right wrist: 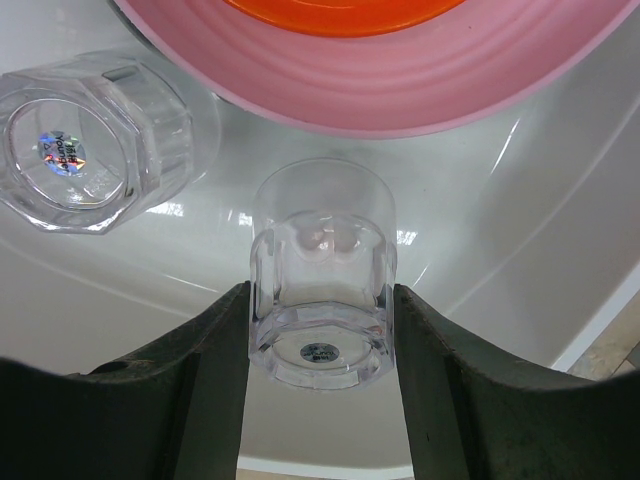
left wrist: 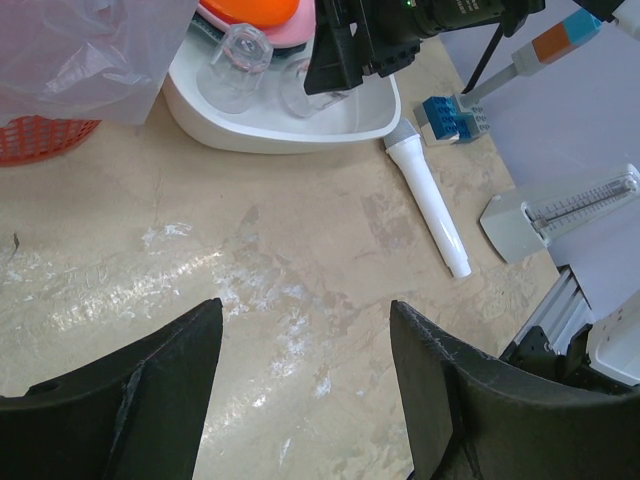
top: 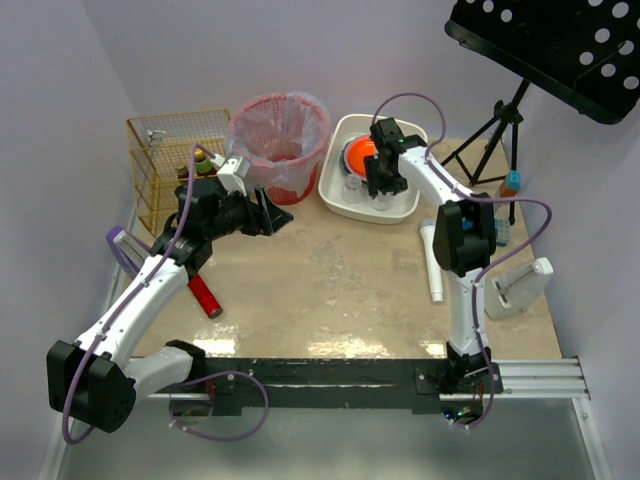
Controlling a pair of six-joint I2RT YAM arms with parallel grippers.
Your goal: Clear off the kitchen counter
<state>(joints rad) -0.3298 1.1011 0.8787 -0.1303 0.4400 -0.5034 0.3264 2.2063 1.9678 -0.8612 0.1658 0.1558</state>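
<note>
Faceted clear glass [right wrist: 320, 290] gripped inside a glossy white tub [right wrist: 530, 190].
Overhead: the marbled beige kitchen counter [top: 340, 290] fills mid-frame. Left wrist: left jaws gape wide above that surface. Right wrist: right jaws clamp the glass, near a ribbed pink bowl [right wrist: 400, 90].

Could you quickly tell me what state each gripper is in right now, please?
Left gripper: open, holding nothing.
Right gripper: closed on the clear glass, over the white tub.

Robot lab, tripod [top: 497, 135], bare walls [top: 170, 50], rail-edged counter [top: 340, 290]
</note>
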